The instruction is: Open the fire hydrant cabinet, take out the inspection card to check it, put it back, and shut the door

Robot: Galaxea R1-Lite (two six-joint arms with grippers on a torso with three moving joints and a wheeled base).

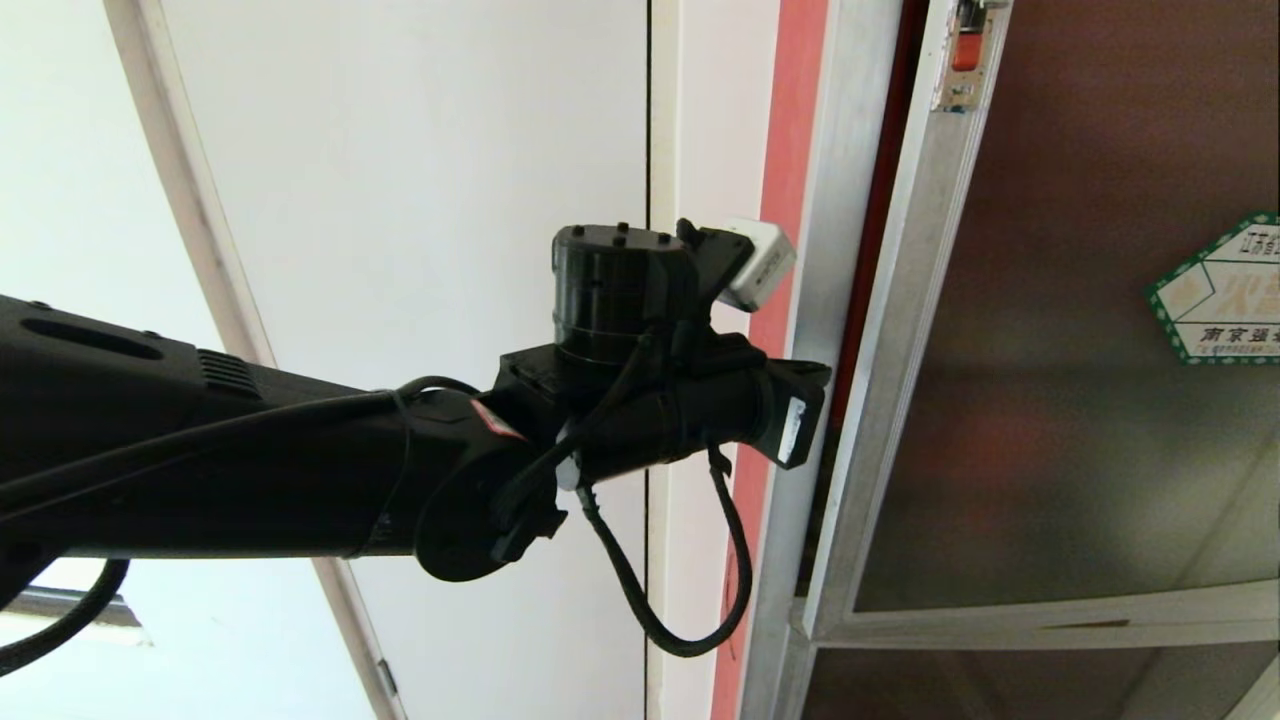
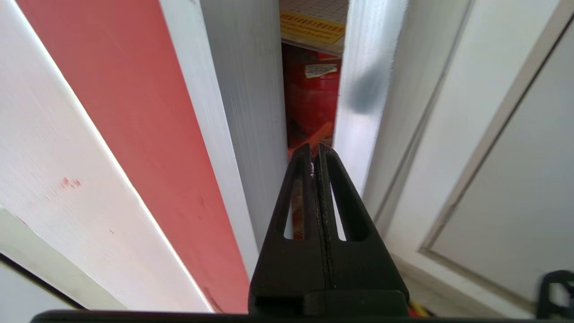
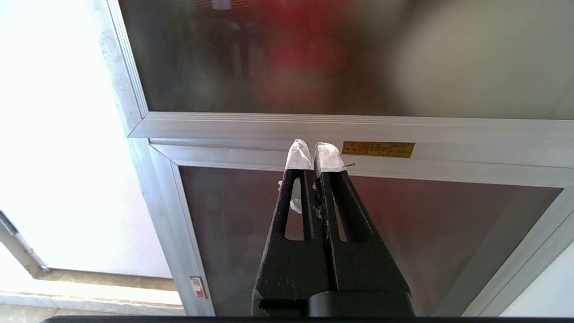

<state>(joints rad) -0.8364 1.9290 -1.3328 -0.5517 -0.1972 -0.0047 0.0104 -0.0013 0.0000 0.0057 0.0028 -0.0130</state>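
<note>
A: The left gripper point(image 2: 316, 150) has its black fingers pressed flat together, holding nothing, and the tips are poking into the narrow gap at the edge of the silver-metal-framed fire hydrant cabinet with the red interior point(image 2: 311, 103).

B: So the large aluminium-framed door of dark tinted glass point(image 1: 1050, 400) is only cracked open?

A: That's how it looks. In the head view its frame stands a little off the cabinet's upright, the green-bordered hexagonal sticker point(image 1: 1225, 295) on the glass and the small red-marked latch point(image 1: 965, 50) up top. My read: the opening step is under way, not finished.

B: And the inspection card?

A: I can't pick it out for certain. Through the gap there's a pale gridded sheet with a yellow label, which may be it, inside the cabinet.

B: The other arm?

A: The right gripper point(image 3: 314, 157) is closed, white-wrapped tips together, empty, parked facing the lower glass door point(image 3: 358, 233).

B: Plenty left, then.

A: Swinging the door wide, taking out the card, checking it, returning it, closing up.
</note>
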